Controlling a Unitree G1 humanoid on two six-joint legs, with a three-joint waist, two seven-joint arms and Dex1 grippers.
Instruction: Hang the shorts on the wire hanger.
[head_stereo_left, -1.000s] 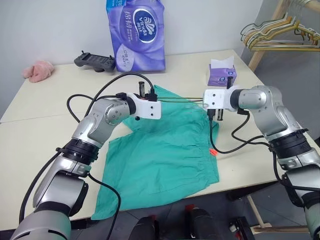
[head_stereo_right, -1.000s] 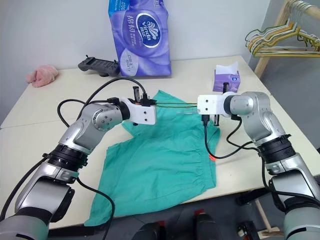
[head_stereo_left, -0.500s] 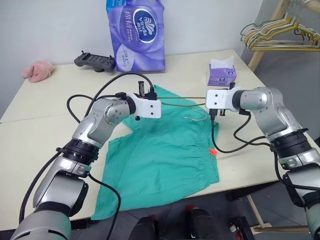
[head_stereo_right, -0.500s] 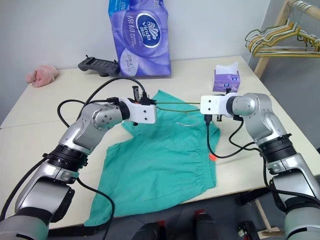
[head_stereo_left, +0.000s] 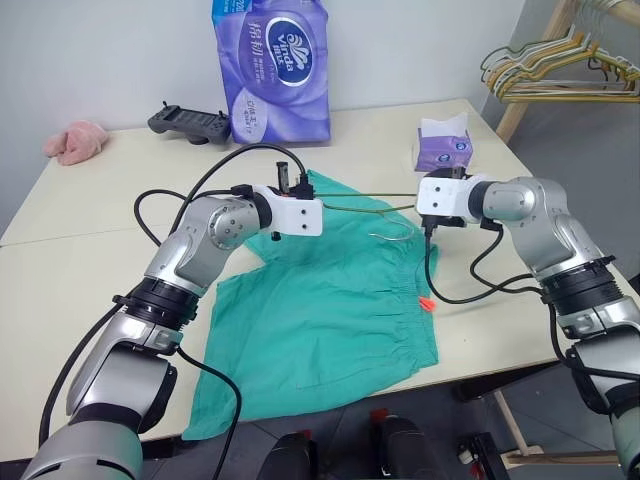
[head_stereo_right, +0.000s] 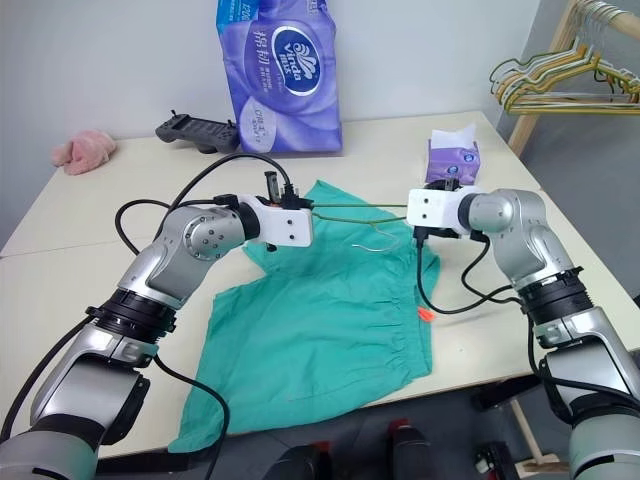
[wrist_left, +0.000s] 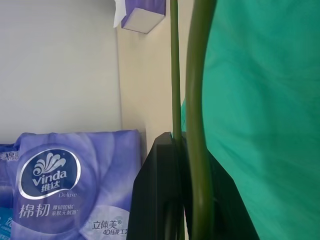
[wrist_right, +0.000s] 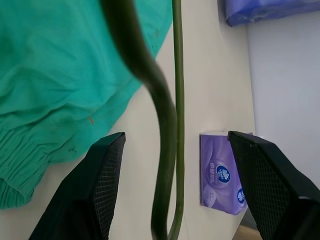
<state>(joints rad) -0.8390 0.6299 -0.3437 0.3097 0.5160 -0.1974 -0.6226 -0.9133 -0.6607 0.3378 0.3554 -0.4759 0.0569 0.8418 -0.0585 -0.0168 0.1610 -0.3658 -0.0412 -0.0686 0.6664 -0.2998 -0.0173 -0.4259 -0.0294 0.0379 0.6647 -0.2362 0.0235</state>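
Left claw (head_stereo_left: 300, 196) pinches the wire hanger (head_stereo_left: 372, 207) above the shorts (head_stereo_left: 330, 300) spread on the counter (head_stereo_left: 80, 220); right claw (wrist_right: 175, 165) is spread around the wire. Tissue box (head_stereo_left: 443, 150) holds a white tissue.

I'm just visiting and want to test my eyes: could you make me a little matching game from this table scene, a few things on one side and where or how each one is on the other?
Things:
1. shorts
2. wire hanger
3. right gripper
4. pink fuzzy cloth

Places or states:
A. fingers open on either side of the wire
B. at the table's far left corner
C. spread flat on the table
D. pinched at one end by the left gripper

Pairs: 1-C, 2-D, 3-A, 4-B
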